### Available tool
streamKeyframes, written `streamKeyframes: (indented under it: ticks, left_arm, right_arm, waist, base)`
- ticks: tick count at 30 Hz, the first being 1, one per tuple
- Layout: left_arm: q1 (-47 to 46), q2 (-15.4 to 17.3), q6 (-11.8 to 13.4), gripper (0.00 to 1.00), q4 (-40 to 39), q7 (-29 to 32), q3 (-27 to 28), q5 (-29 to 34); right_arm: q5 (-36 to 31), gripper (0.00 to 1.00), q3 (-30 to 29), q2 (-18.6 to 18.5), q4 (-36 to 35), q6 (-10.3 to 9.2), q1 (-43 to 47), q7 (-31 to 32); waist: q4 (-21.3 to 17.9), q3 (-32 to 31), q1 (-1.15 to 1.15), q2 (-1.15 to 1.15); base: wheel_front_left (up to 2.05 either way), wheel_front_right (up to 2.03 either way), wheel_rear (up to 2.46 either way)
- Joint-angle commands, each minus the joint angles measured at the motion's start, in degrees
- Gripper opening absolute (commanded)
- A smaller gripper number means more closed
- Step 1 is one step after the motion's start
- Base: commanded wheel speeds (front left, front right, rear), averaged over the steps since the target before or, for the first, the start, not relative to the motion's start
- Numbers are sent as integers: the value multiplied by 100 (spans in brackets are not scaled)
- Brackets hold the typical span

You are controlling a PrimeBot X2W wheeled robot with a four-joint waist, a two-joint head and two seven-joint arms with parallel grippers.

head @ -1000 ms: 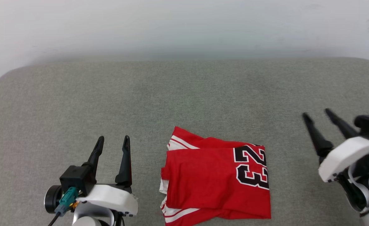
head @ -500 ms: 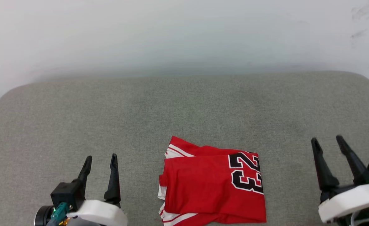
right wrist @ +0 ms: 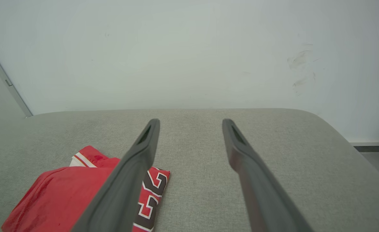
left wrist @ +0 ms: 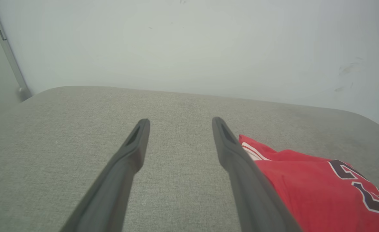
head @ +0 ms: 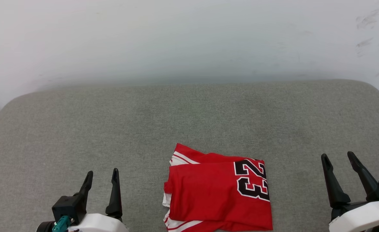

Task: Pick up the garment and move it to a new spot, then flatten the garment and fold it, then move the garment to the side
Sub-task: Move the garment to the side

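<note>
You have a pale wall behind a wide grey cushion. The garment lies on that cushion at its near edge, a little right of the middle and well apart from both side edges. It is a compact red stack, roughly square. Striped trim peeps out at its far-left corner and along its left side, and the black number is turned sideways at its right edge. Your left gripper hangs over the near edge to the garment's left, jaws wide and empty, near the cloth but not touching it. In its wrist view the garment shows just past the right-hand finger. Your right gripper sits toward the near-right corner, also wide and holding nothing, and farther from the cloth. I judge the folding done, so the step in hand is the last one, moving the garment to the side. For that you'd want to come in low on one edge and pinch through all the layers at once. Then slide or lift without letting the stack fan open. The loose left edge looks likeliest to spill.
</note>
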Motion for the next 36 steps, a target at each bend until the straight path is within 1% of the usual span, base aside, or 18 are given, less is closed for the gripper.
streamKeyframes:
  ticks: [1,5,7,9,11,13,14,16,20,21,22,23,24,27,29,31,34,36]
  left_arm:
    - [-12,-15,-8,100,28,-27,-4,22]
    - [-88,-42,-60,100,79,-36,21,25]
    - [-114,-65,-80,100,91,-39,47,35]
    - [-137,-95,-80,100,80,-47,81,60]
    - [-141,-132,-67,100,46,-53,113,75]
    - [-179,-153,-61,100,35,-53,144,109]
    - [-202,-165,-59,100,23,-56,161,121]
    - [-260,-212,-98,100,17,-58,171,141]
    - [-390,-310,-169,100,5,-62,212,202]
    - [-437,-343,-182,100,-1,-63,212,226]
    - [-437,-343,-182,100,-1,-63,212,226]
    - [-476,-373,-213,100,-1,-63,214,255]
    - [-510,-400,-224,100,8,-61,212,276]
    - [-609,-509,-291,100,25,-53,221,357]
    - [-640,-549,-320,100,27,-52,257,393]
    - [-642,-590,-362,100,56,-53,281,434]
    - [-717,-644,-421,100,118,-53,270,484]
    - [-761,-662,-473,100,155,-53,281,514]
  right_arm:
    - [-50,100,-21,13,-58,-2,54,38]
    - [-10,100,-67,29,-88,-2,45,157]
    - [104,100,-182,33,-33,-3,64,299]
    - [302,100,-402,-54,65,-3,9,443]
    - [574,100,-688,-155,263,-3,-35,701]
    - [1003,100,-961,-259,498,-2,-124,1049]
    - [1136,100,-1107,-390,610,-2,-170,1184]
    - [1585,100,-1325,-513,939,-2,-239,1536]
    - [2260,100,-1428,-830,1588,-1,-435,2249]
    - [2469,100,-1407,-842,1733,-1,-487,2405]
    - [2469,100,-1407,-842,1733,-1,-487,2405]
    - [2615,100,-1388,-841,1896,-1,-512,2558]
    - [2765,100,-1348,-837,2025,-1,-555,2701]
    - [3241,100,-1174,-607,2367,-1,-695,3121]
    - [3693,100,-1006,-339,2527,-1,-827,3400]
    - [4193,100,-802,-157,2651,-1,-929,3596]
    - [4812,100,-538,34,2851,-1,-1107,3650]
    - [5048,100,-369,50,2974,-1,-1233,3569]
  waist:
    - [-4,12,0,0]
    - [-6,47,0,0]
    - [-2,63,0,0]
    - [8,78,0,0]
    - [35,94,0,0]
    - [79,122,0,0]
    - [100,136,0,0]
    - [162,179,0,0]
    - [327,350,0,0]
    - [383,402,0,0]
    - [383,402,0,0]
    - [439,457,0,0]
    - [495,510,0,0]
    - [641,641,0,0]
    - [692,733,0,0]
    - [728,798,0,0]
    - [781,904,0,0]
    - [809,955,0,0]
  base:
    - [0,0,0]
    - [0,0,0]
    - [0,0,0]
    - [0,0,0]
    - [0,0,0]
    - [0,0,0]
    - [0,0,0]
    - [0,0,0]
    - [0,0,0]
    - [0,0,0]
    - [0,0,0]
    - [0,0,0]
    - [0,0,0]
    - [0,0,0]
    - [0,0,0]
    - [0,0,0]
    - [0,0,0]
    - [0,0,0]
